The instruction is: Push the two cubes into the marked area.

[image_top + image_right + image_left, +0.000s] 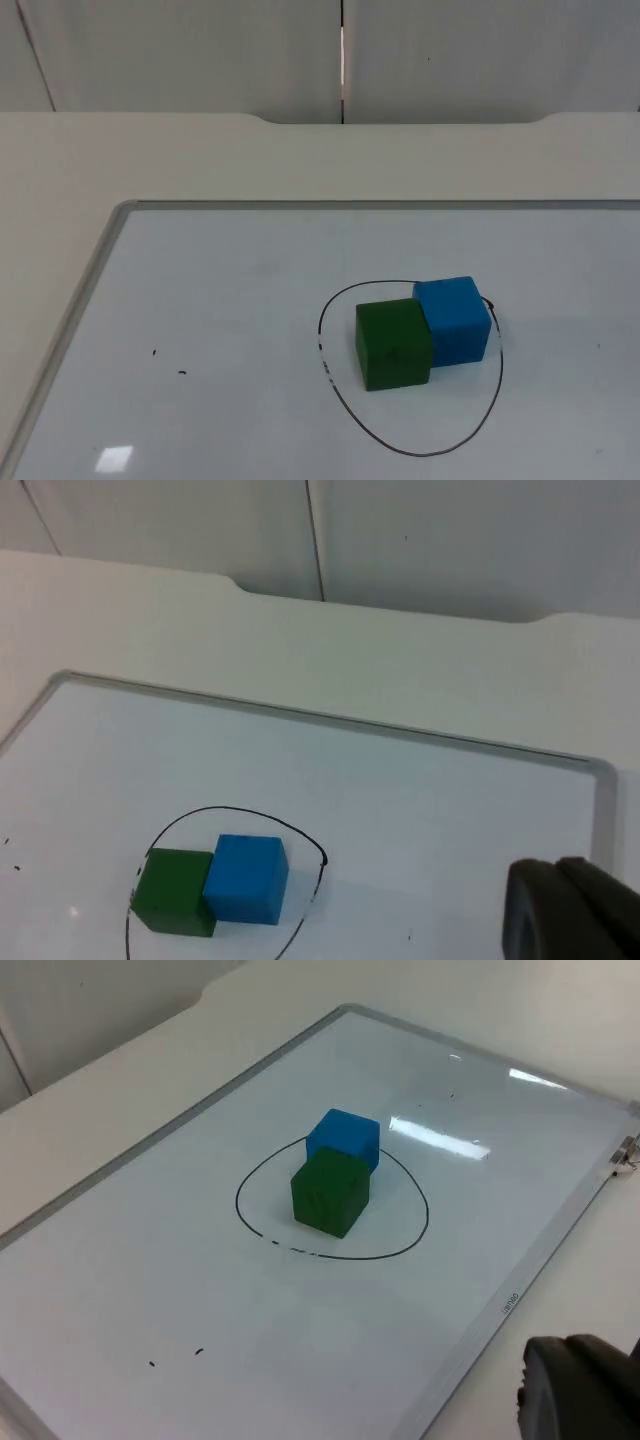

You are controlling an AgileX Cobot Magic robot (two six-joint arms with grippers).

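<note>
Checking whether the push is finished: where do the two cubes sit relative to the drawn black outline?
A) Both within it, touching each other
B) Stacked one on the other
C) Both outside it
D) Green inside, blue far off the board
A: the green cube and blue cube stand side by side, touching, within the black outline; blue is at its edge.

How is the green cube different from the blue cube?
The green cube is dark green; the blue cube is bright blue. In the top view the green cube lies well inside the black drawn circle, while the blue cube sits at the circle's far edge, nearer the wall. Both look about the same size, touch each other and rest on the whiteboard.
</note>
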